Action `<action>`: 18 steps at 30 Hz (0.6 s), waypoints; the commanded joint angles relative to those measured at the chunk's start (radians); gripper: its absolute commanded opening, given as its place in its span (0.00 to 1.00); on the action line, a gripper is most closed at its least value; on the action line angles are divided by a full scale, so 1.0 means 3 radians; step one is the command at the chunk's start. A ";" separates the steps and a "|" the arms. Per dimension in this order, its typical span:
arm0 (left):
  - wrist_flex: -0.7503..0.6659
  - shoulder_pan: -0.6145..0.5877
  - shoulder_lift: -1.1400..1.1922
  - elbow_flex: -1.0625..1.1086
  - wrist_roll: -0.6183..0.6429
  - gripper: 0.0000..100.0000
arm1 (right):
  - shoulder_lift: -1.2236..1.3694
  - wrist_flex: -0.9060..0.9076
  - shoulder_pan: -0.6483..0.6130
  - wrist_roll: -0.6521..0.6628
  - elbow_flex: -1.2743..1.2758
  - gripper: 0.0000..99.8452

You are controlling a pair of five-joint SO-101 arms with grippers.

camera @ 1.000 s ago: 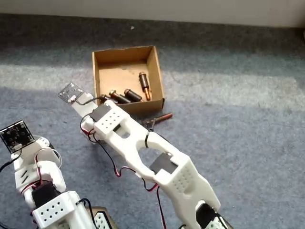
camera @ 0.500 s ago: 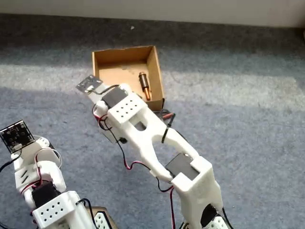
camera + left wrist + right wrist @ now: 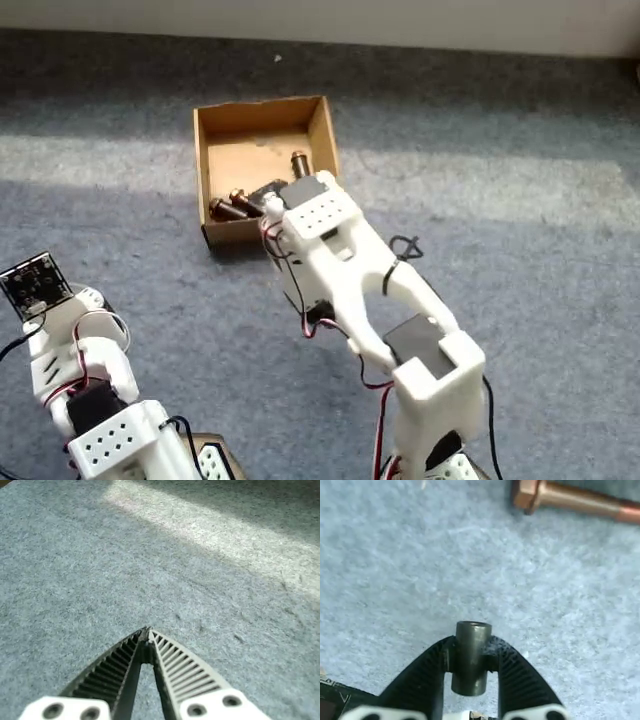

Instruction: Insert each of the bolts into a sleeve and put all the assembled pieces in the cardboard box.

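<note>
The cardboard box stands on the carpet at the back, with four dark assembled pieces inside. My right arm stretches to the box's front right corner. In the right wrist view my right gripper is shut on a short dark sleeve, held upright above the carpet. A copper bolt lies on the carpet a little beyond it. My left gripper is shut with nothing in it, low over bare carpet; its arm is at the front left.
Grey-blue carpet covers the whole floor, with a pale wall strip along the back. Open carpet lies to the right of the box and between the two arms.
My right arm has swung to the right, from the box's left front side to its front right corner. It now covers the copper bolt in the high view. The left arm has stayed still.
</note>
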 commanded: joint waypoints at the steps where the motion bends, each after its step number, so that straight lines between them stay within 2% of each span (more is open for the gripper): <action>1: -0.0077 -0.0008 -0.0028 -0.0176 0.0026 0.01 | -0.0739 -0.0304 0.0166 0.0015 0.0488 0.00; 6: -0.0077 -0.0008 -0.0028 -0.0176 0.0026 0.01 | -0.1506 -0.0887 0.0309 0.0031 0.1419 0.00; 12: -0.0077 -0.0008 -0.0028 -0.0176 0.0026 0.01 | -0.1629 -0.1629 0.0458 0.0031 0.2202 0.00; 18: -0.0077 -0.0008 -0.0028 -0.0171 0.0026 0.01 | -0.1629 -0.1772 0.0468 0.0031 0.2483 0.00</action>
